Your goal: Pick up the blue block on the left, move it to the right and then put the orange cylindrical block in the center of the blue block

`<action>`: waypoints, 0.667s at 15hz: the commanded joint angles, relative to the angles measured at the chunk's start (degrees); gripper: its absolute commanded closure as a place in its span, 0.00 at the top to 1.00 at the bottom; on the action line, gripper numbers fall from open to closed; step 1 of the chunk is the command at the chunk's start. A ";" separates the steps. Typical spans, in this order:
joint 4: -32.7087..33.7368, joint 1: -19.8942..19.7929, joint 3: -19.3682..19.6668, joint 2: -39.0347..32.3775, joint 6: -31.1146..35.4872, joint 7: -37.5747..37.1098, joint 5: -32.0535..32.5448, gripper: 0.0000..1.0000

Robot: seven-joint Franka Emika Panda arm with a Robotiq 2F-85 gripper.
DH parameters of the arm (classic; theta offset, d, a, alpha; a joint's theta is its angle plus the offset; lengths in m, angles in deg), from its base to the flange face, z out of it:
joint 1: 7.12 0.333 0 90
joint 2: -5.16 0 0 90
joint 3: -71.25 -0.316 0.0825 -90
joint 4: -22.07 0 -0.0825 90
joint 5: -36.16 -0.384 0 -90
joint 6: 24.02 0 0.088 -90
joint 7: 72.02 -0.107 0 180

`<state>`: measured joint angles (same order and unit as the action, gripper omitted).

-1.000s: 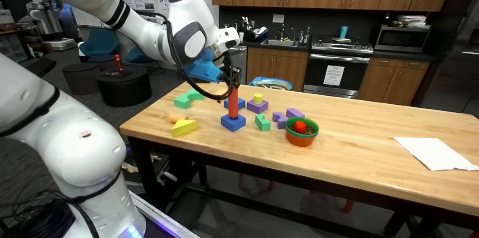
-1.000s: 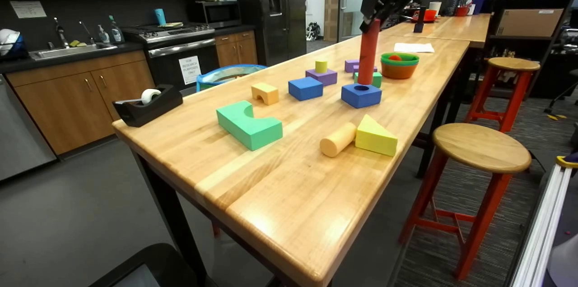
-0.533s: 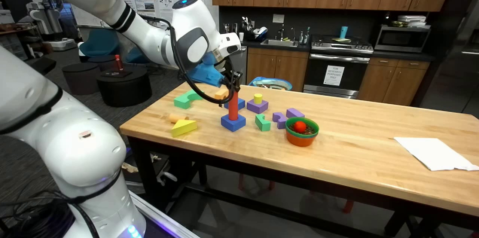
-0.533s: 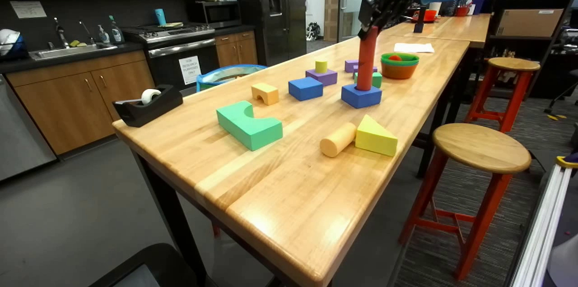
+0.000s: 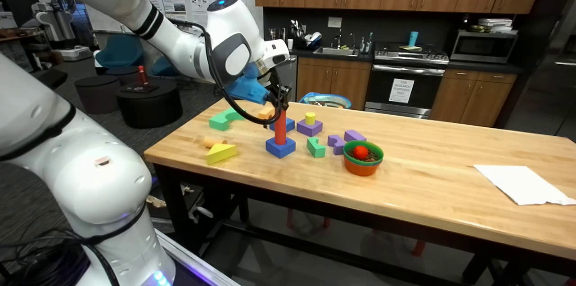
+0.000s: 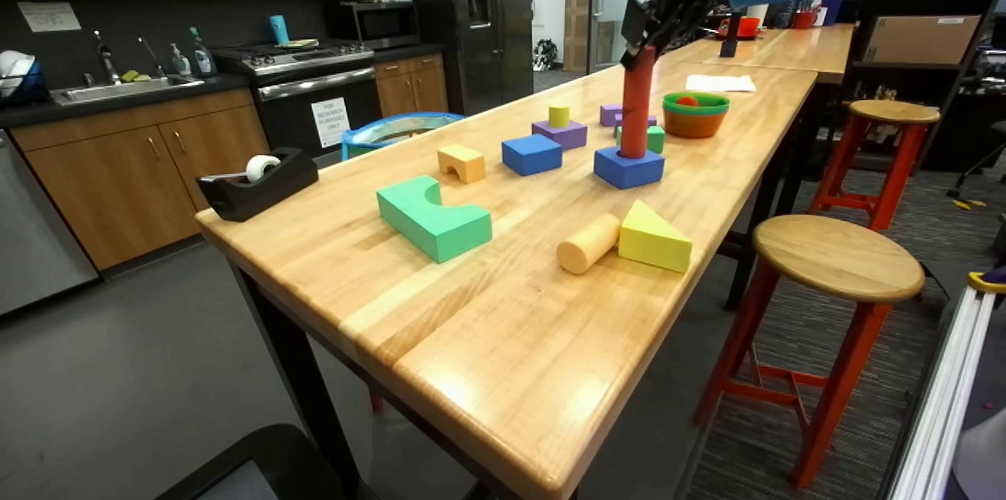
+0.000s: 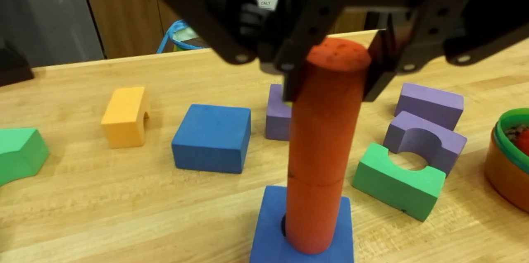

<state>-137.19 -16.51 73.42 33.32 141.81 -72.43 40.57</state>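
A blue block with a round hole [image 5: 280, 149] rests on the table, and it also shows in an exterior view [image 6: 629, 171] and in the wrist view [image 7: 268, 246]. My gripper [image 7: 330, 94] is shut on the upper end of the orange cylindrical block [image 7: 320, 151], one finger on each side. In both exterior views the cylinder [image 5: 280, 129] [image 6: 635, 107] stands nearly upright over the middle of this block. Its lower end covers most of the hole; a dark sliver shows to its left in the wrist view. Whether it has entered the hole I cannot tell.
A solid blue block [image 7: 210, 139], a purple block with a yellow cylinder [image 6: 559, 116], a green notched block [image 7: 399, 180], purple blocks [image 7: 430, 101] and a bowl [image 5: 362, 169] stand nearby. A yellow wedge [image 6: 654, 239] and pale cylinder [image 6: 589, 243] lie near the edge.
My gripper has moved down with the orange cylinder. The hole, visible under it a second ago, is now mostly covered. Over the last half second almost nothing has moved.
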 commanded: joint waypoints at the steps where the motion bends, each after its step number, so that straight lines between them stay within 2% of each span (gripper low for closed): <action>1: 0.06 -1.27 -1.59 -0.82 1.13 -0.90 1.30 0.15; 10: 0.07 -1.67 -2.72 -1.27 1.53 -1.00 2.18 0.15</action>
<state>-137.18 -17.27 71.66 33.12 142.16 -72.54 41.71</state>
